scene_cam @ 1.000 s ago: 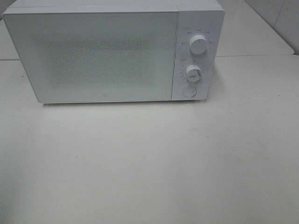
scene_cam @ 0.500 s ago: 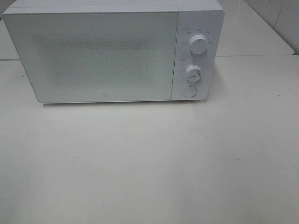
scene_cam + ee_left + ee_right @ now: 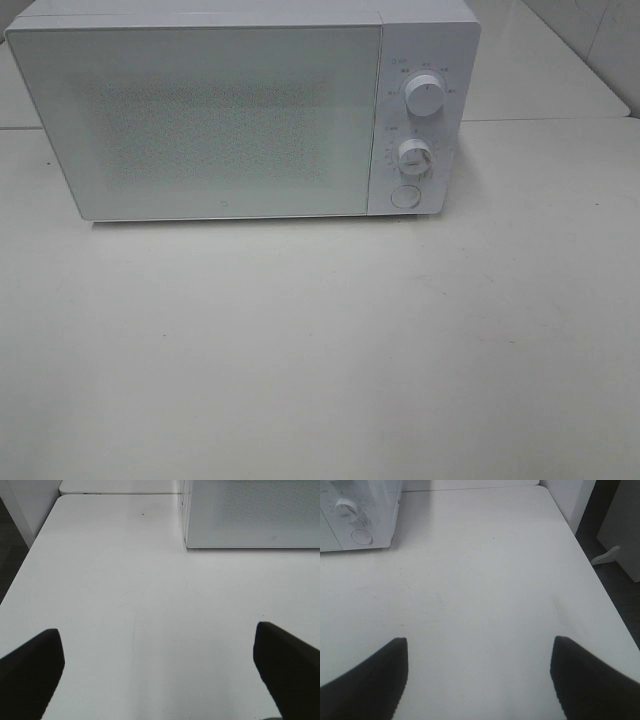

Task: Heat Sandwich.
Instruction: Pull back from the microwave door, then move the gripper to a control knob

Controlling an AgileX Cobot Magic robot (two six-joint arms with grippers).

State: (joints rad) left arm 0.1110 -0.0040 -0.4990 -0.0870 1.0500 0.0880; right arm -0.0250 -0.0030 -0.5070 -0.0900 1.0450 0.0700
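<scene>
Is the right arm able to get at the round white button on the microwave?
Probably yes: only bare white tabletop lies between the open right end effector and the round white button.

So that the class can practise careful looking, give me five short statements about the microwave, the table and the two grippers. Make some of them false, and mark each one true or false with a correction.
1. The microwave has its door shut. True.
2. A sandwich lies on the table in front of the microwave. False: no sandwich shows in any view, and the table there is bare.
3. The left gripper is open and holds nothing. True.
4. The right gripper is shut on a plate. False: it is open, with nothing between its fingers.
5. Two round knobs sit above a round button on the microwave's panel. True.
</scene>
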